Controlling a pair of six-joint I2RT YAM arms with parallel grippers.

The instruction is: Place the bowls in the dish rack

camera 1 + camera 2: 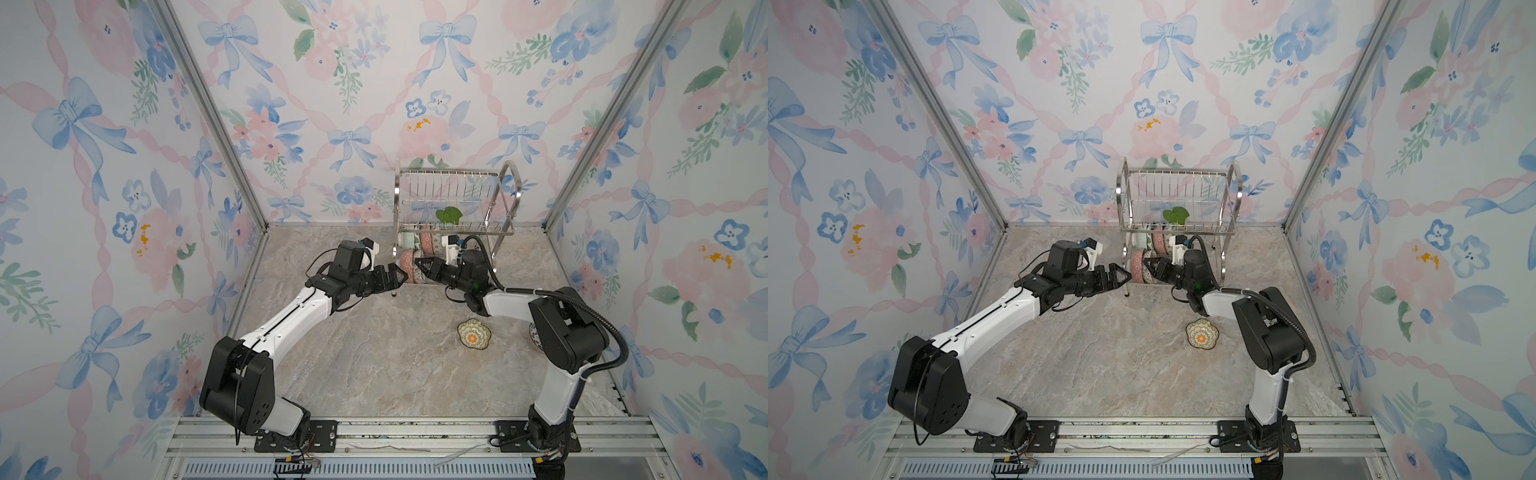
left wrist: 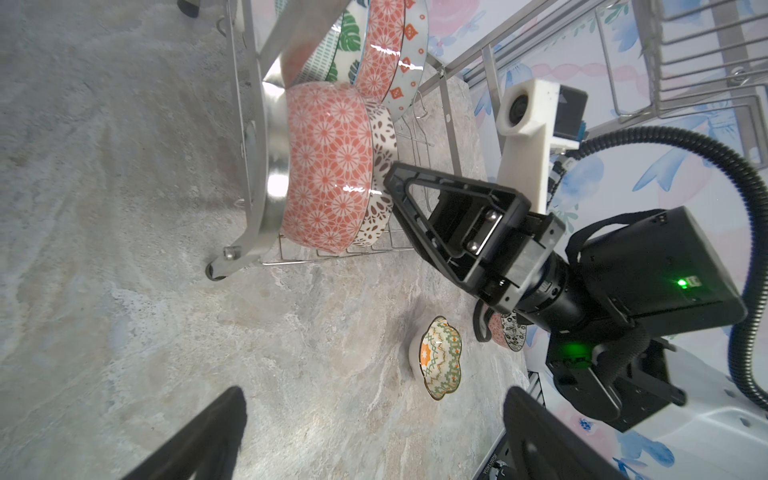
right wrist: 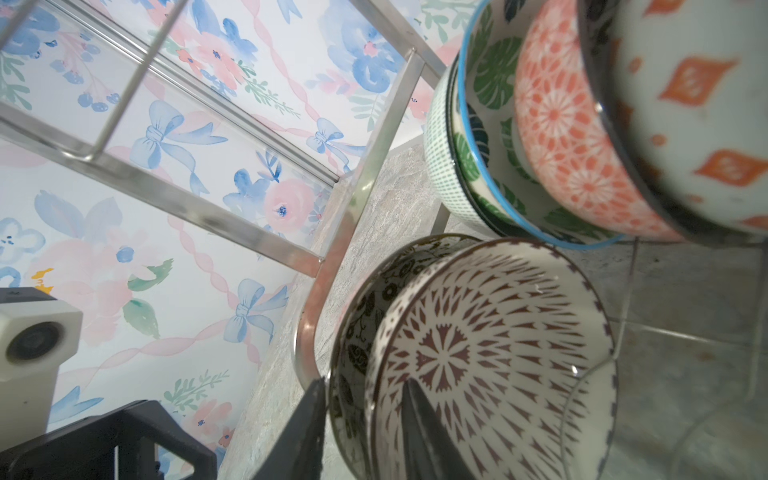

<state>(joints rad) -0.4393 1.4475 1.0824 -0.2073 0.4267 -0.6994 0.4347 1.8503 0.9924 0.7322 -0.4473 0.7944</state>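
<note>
Nearing done: dish rack mostly loaded; right claw parted round brown-lattice bowl, left claw wide, empty; scalloped bowl unloaded, rack's 5 o'clock.

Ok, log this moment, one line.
right gripper: open astride brown-patterned bowl in dish rack | left gripper: open, empty | scalloped bowl: on table

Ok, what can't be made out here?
- Dark-patterned ceramic bowl: mostly hidden behind the right arm in a top view.
- Right gripper: whether it touches the rim of the brown-patterned round bowl; blurred in the right wrist view.
- Shiny steel wire dish rack: lower-tier bowls overlap, too small to count in both top views.
</note>
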